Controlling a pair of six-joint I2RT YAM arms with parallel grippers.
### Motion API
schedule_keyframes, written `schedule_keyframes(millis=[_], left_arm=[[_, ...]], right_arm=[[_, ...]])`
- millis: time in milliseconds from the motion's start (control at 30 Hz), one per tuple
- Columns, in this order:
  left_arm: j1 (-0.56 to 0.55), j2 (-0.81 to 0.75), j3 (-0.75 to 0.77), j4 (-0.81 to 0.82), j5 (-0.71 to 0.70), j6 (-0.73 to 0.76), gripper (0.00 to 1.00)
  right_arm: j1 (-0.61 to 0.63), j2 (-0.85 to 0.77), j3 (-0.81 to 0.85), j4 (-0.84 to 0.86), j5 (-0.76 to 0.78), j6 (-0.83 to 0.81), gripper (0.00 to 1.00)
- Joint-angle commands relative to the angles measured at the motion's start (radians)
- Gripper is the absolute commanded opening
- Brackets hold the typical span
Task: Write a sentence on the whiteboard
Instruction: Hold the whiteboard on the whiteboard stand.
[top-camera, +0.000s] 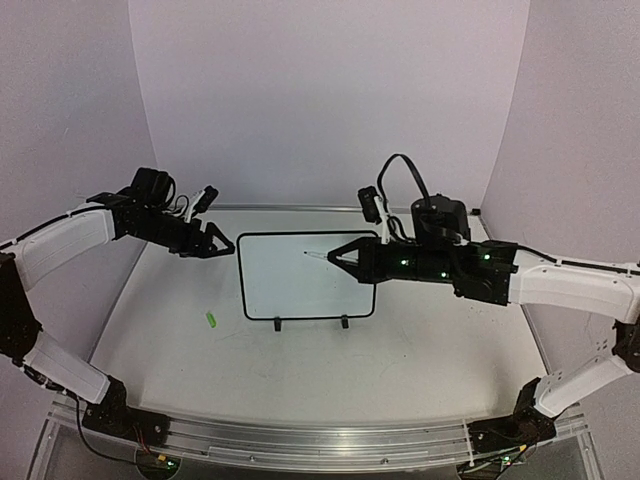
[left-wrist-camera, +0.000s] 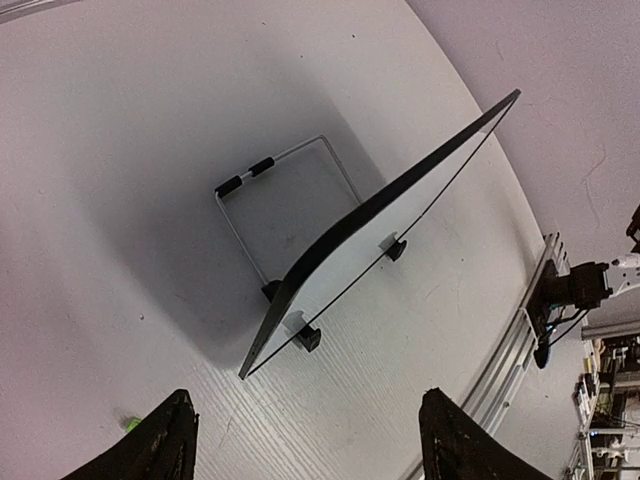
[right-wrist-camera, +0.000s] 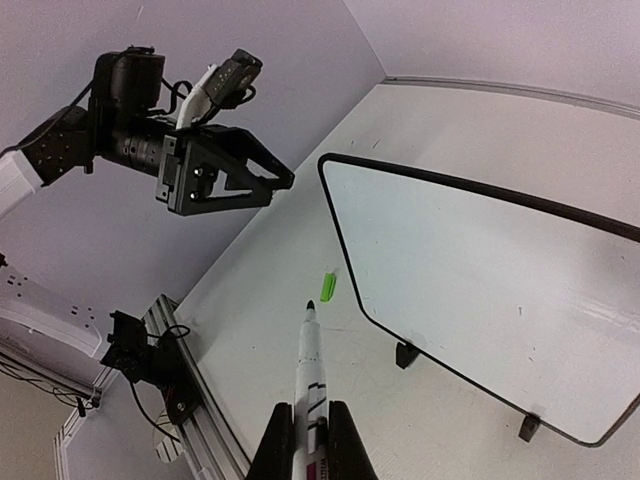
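- The whiteboard (top-camera: 305, 285) is standing near the middle of the table (top-camera: 430, 350), leaning slightly back. It is a flat rectangle with a smooth white face and a thin black frame with rounded corners.
- Two small black feet (top-camera: 277, 323) (top-camera: 344, 322) are propping up the whiteboard's lower edge.
- Behind the whiteboard, one thin bent metal wire stand (left-wrist-camera: 300, 150) is lying on the table, with two short black sleeves on it.
- The whiteboard's face is showing plain white, apart from one tiny dark speck.
- The right gripper (top-camera: 345, 257) is reaching in from the whiteboard's right, its two dark fingers (right-wrist-camera: 345, 445) pressing together on a marker (right-wrist-camera: 310, 360).
- The one marker is a slim white barrel tapering to a dark tip. From above, the tip is lying over the upper middle of the whiteboard. In the right wrist view, a gap is showing between the tip and the frame.
- The left gripper (top-camera: 222, 245) is hovering just off the whiteboard's upper left corner. Its two black wedge-shaped fingers (left-wrist-camera: 160, 440) are spread wide apart, gripping nothing.
- One small bright green cap (top-camera: 211, 320) is lying on the table left of the whiteboard's lower left corner, apart from it.
- The table is showing a pale, finely grained surface.
- A ribbed aluminium rail (top-camera: 320, 440) is running along the table edge well in front of the whiteboard.
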Motion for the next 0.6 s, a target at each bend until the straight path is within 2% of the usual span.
schedule_keyframes(millis=[0,200,333,567], left_arm=[[0.001,0.01,0.014,0.105,0.061,0.107,0.74],[0.002,0.064,0.047,0.08,0.126,0.256,0.72],[0.001,0.045,0.004,0.154,0.154,0.267,0.72],[0.001,0.057,0.006,0.171,0.142,0.276,0.59]], right_arm=[[0.027,0.088,0.083,0.128,0.013,0.021,0.0],[0.063,0.188,0.127,0.215,0.065,0.007,0.0],[0.071,0.264,0.181,0.24,0.084,0.007,0.0],[0.078,0.355,0.242,0.271,0.093,0.014,0.0]])
